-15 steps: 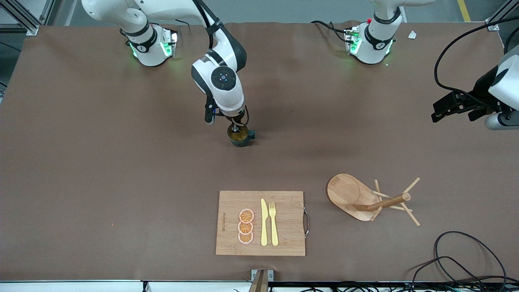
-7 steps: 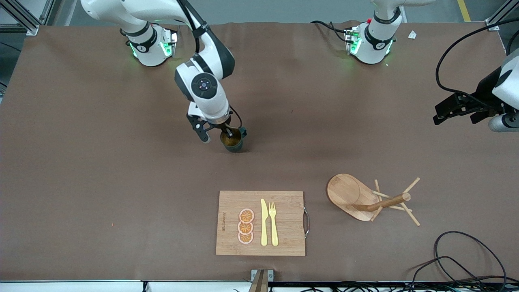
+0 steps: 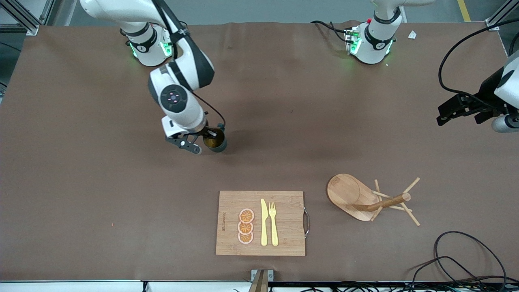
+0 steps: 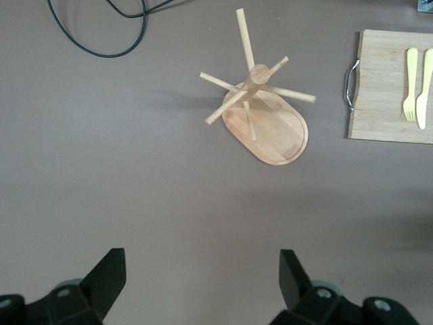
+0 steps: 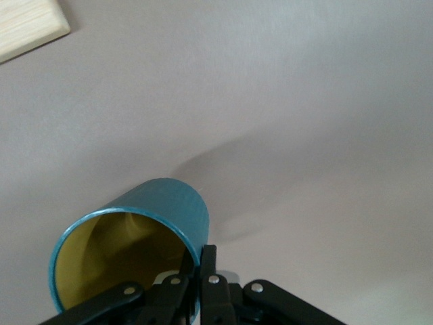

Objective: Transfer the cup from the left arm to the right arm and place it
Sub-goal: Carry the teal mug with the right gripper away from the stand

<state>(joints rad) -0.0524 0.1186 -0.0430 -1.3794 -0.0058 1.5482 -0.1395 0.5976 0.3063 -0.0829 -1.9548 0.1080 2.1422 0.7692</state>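
The dark teal cup [image 3: 215, 141] with an ochre-yellow inside hangs in my right gripper [image 3: 210, 136], above the brown table toward the right arm's end. In the right wrist view the cup [image 5: 159, 217] tilts, and the gripper [image 5: 201, 261] is shut on its rim, one finger inside and one outside. My left gripper [image 3: 446, 114] is open and empty, held in the air at the left arm's end of the table. In the left wrist view its fingertips [image 4: 111, 267] stand wide apart over bare table.
A wooden peg stand [image 3: 371, 197] stands upright on the table, also in the left wrist view [image 4: 260, 108]. A wooden cutting board [image 3: 259, 241] carries orange slices, a yellow knife and fork. A black cable [image 3: 458, 255] loops near the front corner.
My right arm has carried the cup toward the right arm's end of the table and turned its wrist. My left gripper has drifted slightly toward the table's edge.
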